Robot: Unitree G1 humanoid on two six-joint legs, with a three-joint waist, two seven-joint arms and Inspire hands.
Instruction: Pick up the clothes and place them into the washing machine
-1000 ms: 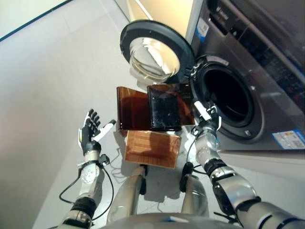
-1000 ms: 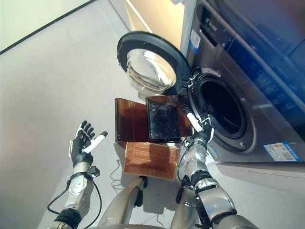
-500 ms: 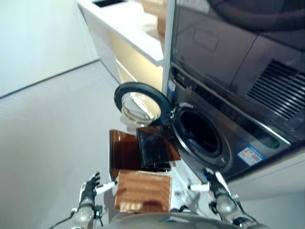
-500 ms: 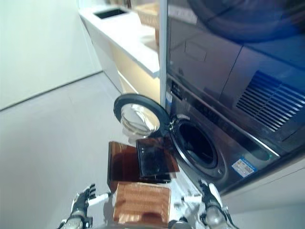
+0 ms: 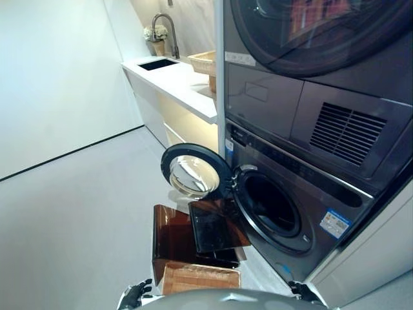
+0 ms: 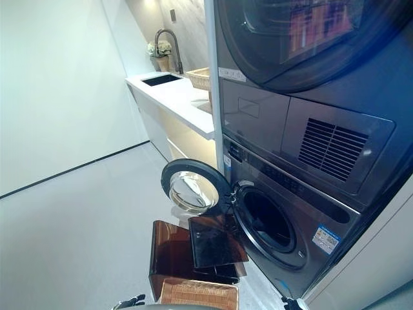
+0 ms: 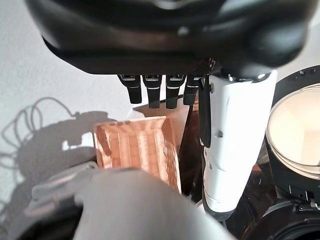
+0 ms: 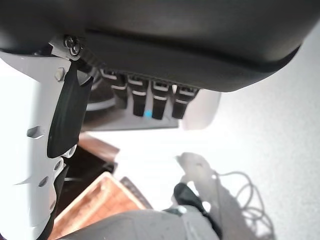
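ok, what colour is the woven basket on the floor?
The rectangular woven basket is light orange-brown; the left wrist view shows it best.

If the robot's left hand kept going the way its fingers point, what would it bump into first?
Probably the woven basket: in the left wrist view the left hand holds its fingers straight toward the basket's rim, with nothing showing between them. Depth is hard to judge, so it might pass just over it.

- The washing machine (image 5: 284, 213) is a dark grey front loader, the lower unit of a stack, standing on the floor.
- Its round door (image 5: 193, 173) hangs swung wide open to the left, showing a dark drum opening (image 5: 270, 205).
- No clothes can be made out in any view.
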